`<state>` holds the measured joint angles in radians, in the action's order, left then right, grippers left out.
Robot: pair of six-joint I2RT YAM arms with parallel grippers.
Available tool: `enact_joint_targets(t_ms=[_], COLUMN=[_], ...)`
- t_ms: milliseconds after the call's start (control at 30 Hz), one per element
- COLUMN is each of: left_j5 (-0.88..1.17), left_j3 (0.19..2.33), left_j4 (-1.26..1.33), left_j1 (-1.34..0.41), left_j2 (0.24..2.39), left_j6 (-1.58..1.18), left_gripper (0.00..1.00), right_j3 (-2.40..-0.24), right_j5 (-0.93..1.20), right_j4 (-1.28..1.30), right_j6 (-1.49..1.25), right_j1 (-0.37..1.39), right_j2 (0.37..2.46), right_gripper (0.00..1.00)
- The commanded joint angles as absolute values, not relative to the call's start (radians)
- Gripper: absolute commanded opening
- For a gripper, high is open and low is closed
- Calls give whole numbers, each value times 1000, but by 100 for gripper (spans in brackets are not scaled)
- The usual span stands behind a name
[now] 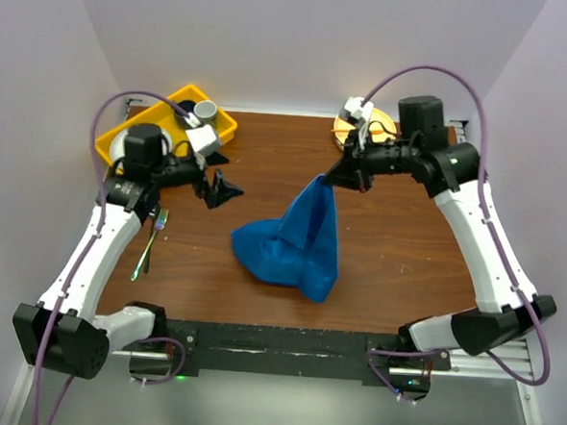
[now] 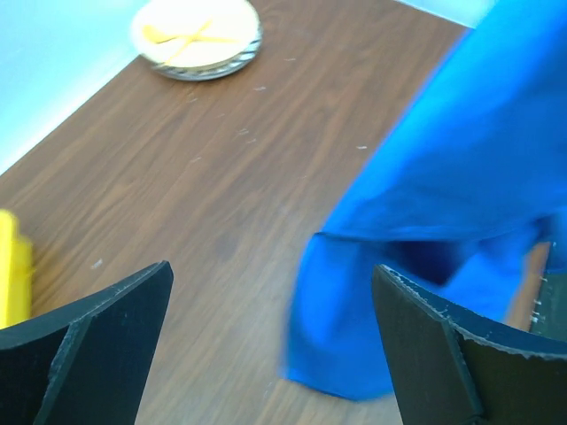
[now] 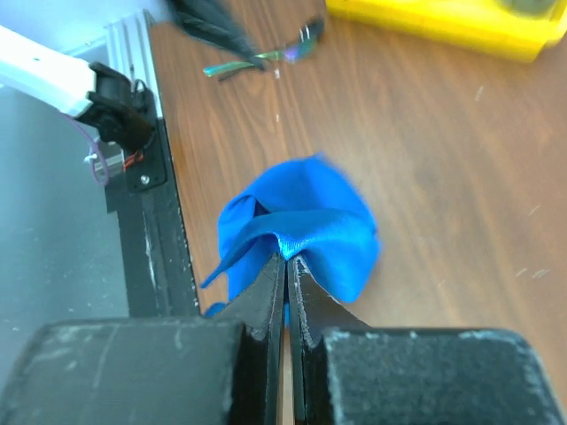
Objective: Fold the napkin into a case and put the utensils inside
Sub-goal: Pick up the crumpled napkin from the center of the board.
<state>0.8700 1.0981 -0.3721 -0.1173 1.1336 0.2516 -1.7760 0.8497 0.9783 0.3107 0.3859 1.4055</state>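
The bright blue napkin [image 1: 296, 242] hangs in a crumpled cone, its top corner pinched in my right gripper [image 1: 332, 177] above the table's middle and its lower part bunched on the wood. In the right wrist view the jaws [image 3: 287, 258] are shut on a fold of the napkin [image 3: 310, 217]. My left gripper [image 1: 223, 190] hovers to the napkin's left, open and holding nothing; its fingers [image 2: 106, 328] stand wide apart, with the napkin [image 2: 425, 212] ahead on the right. The iridescent metal utensils [image 1: 151, 243] lie at the table's left edge, also seen as utensils [image 3: 266, 60].
A yellow tray [image 1: 154, 132] with a grey cup [image 1: 205, 108] sits at the back left. A plate [image 1: 344, 131] with orange plastic cutlery stands at the back right, seen too as plate [image 2: 197, 37]. The tray's edge [image 3: 461, 22] shows from the right wrist.
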Motion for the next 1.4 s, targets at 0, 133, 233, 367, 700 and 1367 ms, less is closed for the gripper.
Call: enact_joint_targets(t_ms=[0, 133, 233, 367, 700, 1367], left_j5=[784, 501, 255, 66, -202, -404], left_j3=[1014, 892, 769, 665, 569, 580], left_j4=[-338, -175, -16, 150, 514, 556], left_j1=[-274, -486, -633, -794, -1044, -1072], left_j2=[1112, 1022, 963, 972, 1143, 1191], left_j6=[287, 265, 333, 417, 500, 510], left_gripper=[83, 73, 86, 100, 100, 1], right_j3=[-1634, -1530, -1473, -1439, -1434, -1440], right_j5=[789, 752, 732, 672, 675, 689], right_j4=[821, 646, 617, 601, 578, 589], right_j6=[197, 51, 15, -32, -127, -117], right_j1=[385, 387, 385, 384, 338, 318], right_j2=[1448, 1422, 1425, 1440, 1483, 1520], right_gripper=[0, 0, 0, 0, 0, 0])
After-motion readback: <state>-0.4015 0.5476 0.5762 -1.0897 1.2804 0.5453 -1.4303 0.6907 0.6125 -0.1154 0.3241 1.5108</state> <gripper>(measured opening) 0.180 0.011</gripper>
